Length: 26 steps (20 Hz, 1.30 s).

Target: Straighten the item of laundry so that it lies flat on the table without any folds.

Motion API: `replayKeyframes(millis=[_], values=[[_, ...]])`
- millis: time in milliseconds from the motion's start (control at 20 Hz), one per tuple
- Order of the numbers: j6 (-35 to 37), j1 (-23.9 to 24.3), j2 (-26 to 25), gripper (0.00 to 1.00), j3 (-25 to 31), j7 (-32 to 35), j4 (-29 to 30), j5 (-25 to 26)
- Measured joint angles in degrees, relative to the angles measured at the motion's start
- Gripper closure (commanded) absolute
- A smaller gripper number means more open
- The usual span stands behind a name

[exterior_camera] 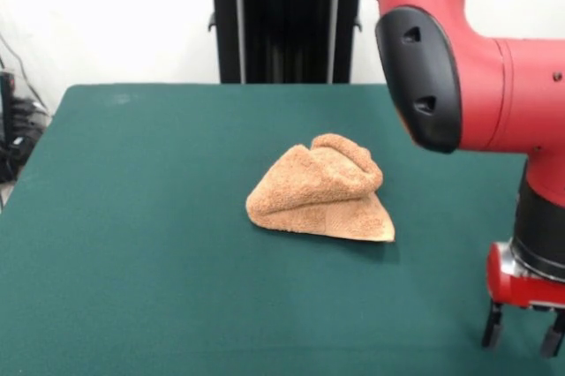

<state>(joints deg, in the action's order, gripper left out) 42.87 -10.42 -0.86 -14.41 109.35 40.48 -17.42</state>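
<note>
Still crumpled towel on the tabletop
Towel lies bunched on tabletop; claw open, empty, well apart.

My arm is red and black; the towel plain orange-tan; the surface dark green.

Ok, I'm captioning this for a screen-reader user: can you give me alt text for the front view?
A crumpled orange-tan towel lies bunched in a folded heap near the middle of a dark green table. At the right, a red and black robot arm reaches down, its open gripper hanging low beside the towel, apart from it.
</note>
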Motion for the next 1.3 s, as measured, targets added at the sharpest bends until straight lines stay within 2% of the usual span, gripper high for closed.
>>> replayKeyframes(millis=[650, 1300], values=[[-0.54, 0.02, 8.44, 0.00, 0.02, 0.00, 12.39, 0.69], [-6.16, 1.56, 10.05, 0.00, 0.60, 0.00, 17.41, 5.46]])
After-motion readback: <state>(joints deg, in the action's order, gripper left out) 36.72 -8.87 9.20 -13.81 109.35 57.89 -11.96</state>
